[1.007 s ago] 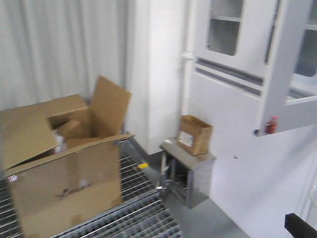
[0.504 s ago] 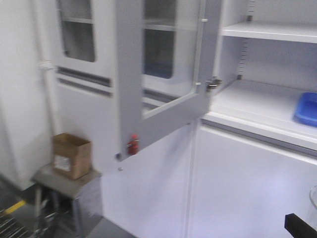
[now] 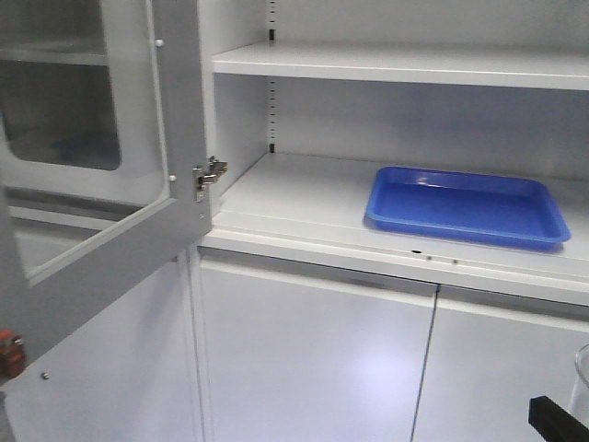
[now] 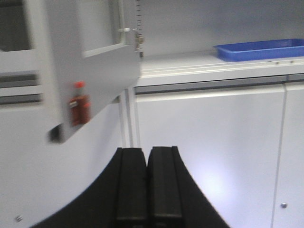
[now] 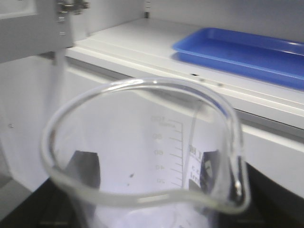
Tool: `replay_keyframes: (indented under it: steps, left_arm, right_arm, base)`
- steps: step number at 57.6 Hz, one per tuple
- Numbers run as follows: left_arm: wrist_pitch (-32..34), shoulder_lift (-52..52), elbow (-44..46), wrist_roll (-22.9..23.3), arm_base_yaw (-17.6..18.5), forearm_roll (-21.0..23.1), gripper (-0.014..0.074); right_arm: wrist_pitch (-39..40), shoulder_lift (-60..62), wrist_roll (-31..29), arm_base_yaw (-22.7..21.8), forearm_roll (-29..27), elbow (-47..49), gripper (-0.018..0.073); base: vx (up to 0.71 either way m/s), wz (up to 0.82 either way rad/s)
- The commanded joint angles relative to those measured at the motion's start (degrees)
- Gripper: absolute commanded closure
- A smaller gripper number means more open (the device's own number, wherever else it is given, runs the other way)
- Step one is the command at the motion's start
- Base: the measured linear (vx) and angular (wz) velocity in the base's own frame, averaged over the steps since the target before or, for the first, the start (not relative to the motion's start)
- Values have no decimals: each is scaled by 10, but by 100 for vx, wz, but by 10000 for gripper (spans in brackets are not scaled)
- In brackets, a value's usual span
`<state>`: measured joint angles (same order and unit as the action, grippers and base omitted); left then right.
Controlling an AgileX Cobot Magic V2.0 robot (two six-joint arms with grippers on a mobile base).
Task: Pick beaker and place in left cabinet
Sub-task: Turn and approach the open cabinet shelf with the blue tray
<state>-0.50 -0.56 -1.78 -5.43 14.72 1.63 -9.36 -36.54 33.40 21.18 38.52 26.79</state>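
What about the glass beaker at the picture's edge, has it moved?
Yes. The beaker swung rightward along the left cabinet: a second ago it sat under the open door, now it sits below the blue tray.

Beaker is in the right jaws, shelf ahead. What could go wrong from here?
1. The beaker sits lower than the shelf; glass may strike its front edge.
2. The blue tray fills the right side; landing on its rim could tip the beaker.
3. The open door juts out left, a possible snag.
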Motion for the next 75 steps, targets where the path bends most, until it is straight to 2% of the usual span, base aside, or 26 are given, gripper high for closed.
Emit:
replay_keyframes:
  steps: [1,34,75]
  left_arm:
    - [48,-10,-9,2,2,5,595]
    - [48,-10,-9,2,2,5,595]
    - [48,-10,-9,2,2,5,595]
  right_arm:
    - [36,3,-3,-1,6,17,564]
    - [36,3,-3,-1,6,17,564]
    - [36,3,-3,-1,6,17,564]
  base:
    - [18,-57]
    - [19,-44]
    - [25,-11]
